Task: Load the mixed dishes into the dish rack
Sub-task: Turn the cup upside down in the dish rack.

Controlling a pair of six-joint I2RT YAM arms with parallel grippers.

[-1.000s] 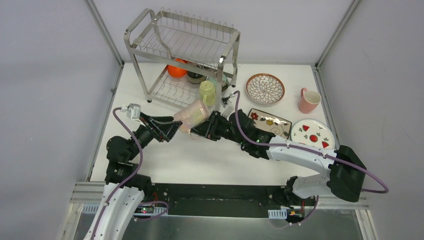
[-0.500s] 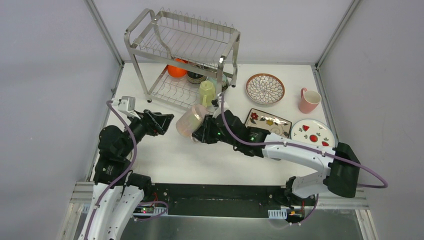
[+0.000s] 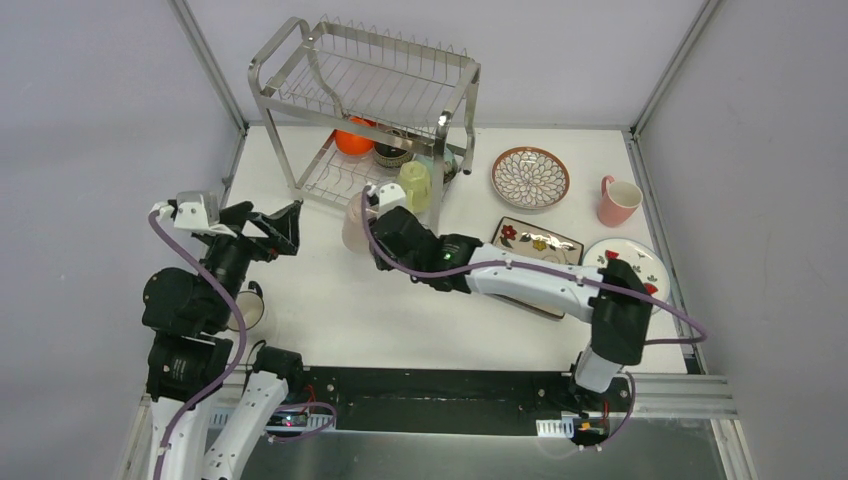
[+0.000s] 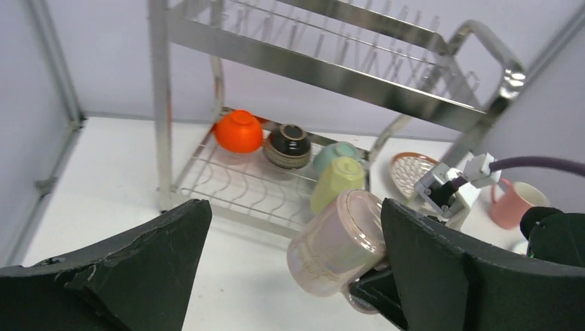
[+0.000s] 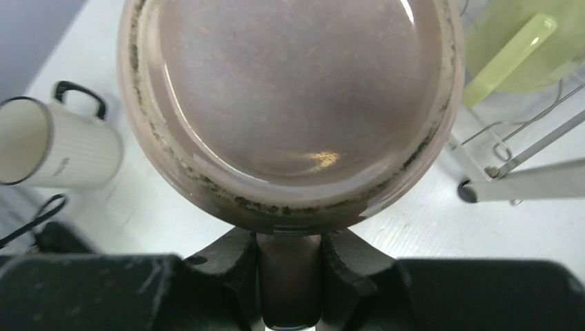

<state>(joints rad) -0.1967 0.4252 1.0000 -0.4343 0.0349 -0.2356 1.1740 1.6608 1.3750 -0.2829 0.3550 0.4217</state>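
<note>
From above, my right gripper [image 3: 378, 232] pinches the pale pink mug [image 3: 353, 222] by its handle, just in front of the dish rack's [image 3: 365, 85] lower shelf. My left gripper [image 3: 272, 222] stands wide and empty.

Left wrist: the mug hangs tilted, nearly on its side.

Right wrist: my jaws sit narrow on the handle. The mug looks glazed, stiff, breakable and probably slick, so the handle seems the surest hold.

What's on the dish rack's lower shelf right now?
In the dish rack, lower shelf: an orange bowl, a dark striped bowl, a mint bowl and a yellow-green mug. The mug covers part of the mint bowl.
</note>
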